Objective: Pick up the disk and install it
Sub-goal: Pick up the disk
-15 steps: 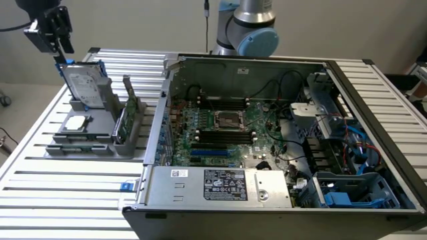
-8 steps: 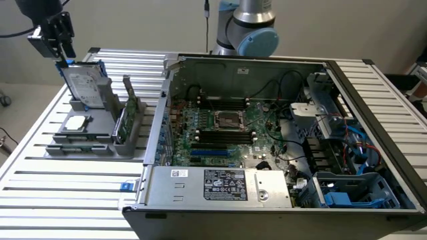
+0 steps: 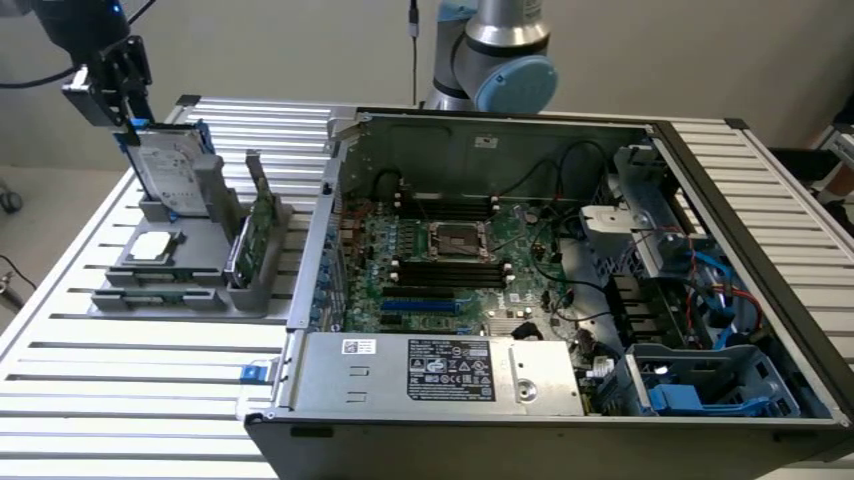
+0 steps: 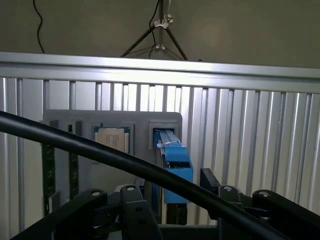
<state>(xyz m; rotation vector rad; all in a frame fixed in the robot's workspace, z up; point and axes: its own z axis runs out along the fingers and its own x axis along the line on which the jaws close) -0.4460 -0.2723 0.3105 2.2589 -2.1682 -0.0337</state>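
Pick-up step: open, empty gripper point(image 3: 128, 108) over the upright disk point(image 3: 171, 170) at the exterior view's left; grasp needs a square close

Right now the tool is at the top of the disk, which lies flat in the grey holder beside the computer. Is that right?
Not quite. The disk does not lie flat: it stands upright on its edge in the grey holder beside the computer, as the exterior view shows. The tool is indeed at its top.
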